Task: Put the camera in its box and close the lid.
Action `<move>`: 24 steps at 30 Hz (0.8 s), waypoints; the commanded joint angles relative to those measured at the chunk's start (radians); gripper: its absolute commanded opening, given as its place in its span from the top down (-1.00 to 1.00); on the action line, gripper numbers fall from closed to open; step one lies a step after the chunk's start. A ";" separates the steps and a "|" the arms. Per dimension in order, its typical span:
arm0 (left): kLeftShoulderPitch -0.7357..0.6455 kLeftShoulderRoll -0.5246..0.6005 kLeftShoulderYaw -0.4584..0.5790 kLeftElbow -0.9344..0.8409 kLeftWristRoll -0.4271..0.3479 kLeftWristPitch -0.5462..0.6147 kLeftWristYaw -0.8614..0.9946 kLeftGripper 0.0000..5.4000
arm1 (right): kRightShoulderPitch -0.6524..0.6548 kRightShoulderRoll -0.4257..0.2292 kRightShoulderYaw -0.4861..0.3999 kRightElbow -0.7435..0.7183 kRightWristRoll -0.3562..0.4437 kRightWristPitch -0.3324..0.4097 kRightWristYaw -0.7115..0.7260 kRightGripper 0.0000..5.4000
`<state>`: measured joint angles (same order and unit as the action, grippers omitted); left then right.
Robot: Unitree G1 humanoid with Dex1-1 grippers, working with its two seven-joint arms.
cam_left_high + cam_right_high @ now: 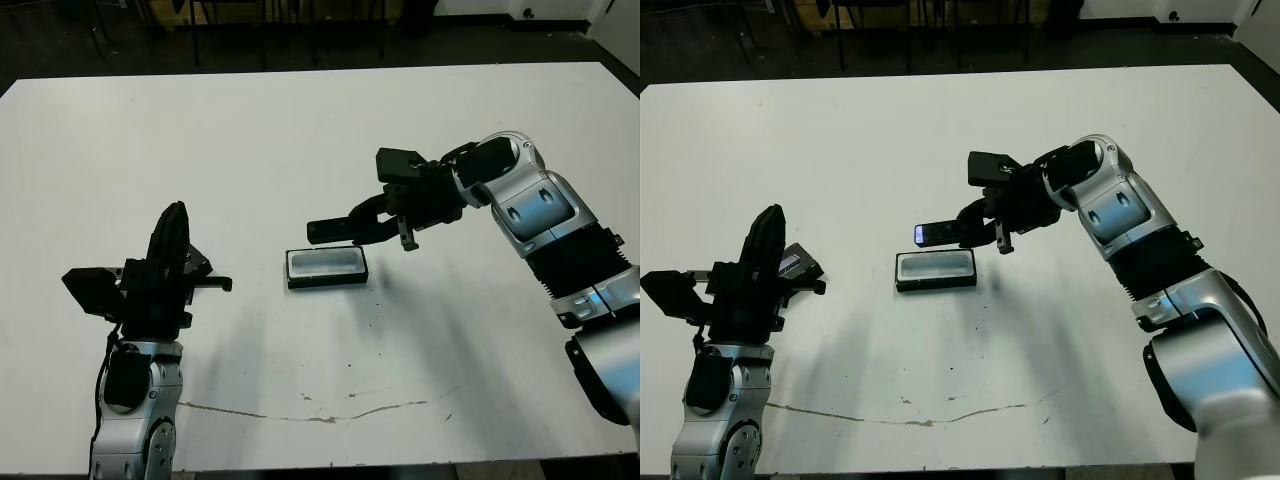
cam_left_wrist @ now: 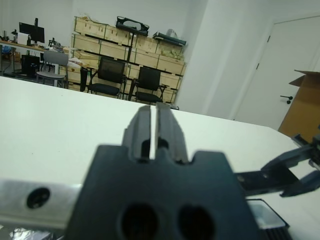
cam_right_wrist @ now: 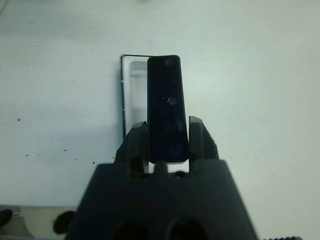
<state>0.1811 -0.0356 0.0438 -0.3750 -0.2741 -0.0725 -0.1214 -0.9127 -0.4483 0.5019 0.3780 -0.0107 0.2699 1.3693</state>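
Camera [image 3: 166, 107]: slim black bar, looks rigid and light, smooth faces so likely slippery; held by its long edges at one end, the other end sticking out free. Right tool [image 3: 166, 145] clamped on it, hovering just above the box [image 1: 327, 266], the camera's free end over the box's 12 o'clock wall, not yet inside. Box open, white lining showing, mid-bench. Judgement: a short-end pinch could let the bar pivot; a mid-length hold would be steadier. Lid [image 1: 798, 264] lies flat at 9 o'clock of the box, well apart, beside the left tool [image 2: 154, 129], whose fingers are nearly together, holding nothing. White bench [image 1: 300, 130] otherwise bare.
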 commanded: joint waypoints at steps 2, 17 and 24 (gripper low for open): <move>0.010 0.004 0.000 0.015 0.009 0.001 0.002 1.00 | 0.004 0.004 0.015 -0.024 -0.028 -0.022 0.009 0.77; 0.016 -0.001 -0.005 0.009 0.009 0.002 0.009 1.00 | 0.018 0.028 0.036 -0.001 -0.076 -0.026 0.008 0.77; 0.018 -0.004 -0.007 0.012 0.014 -0.004 0.012 1.00 | 0.024 0.041 0.040 -0.001 -0.081 -0.015 0.018 0.77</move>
<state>0.1883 -0.0392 0.0379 -0.3725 -0.2705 -0.0816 -0.1161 -0.9033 -0.4147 0.5338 0.3759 -0.0890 0.2421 1.3788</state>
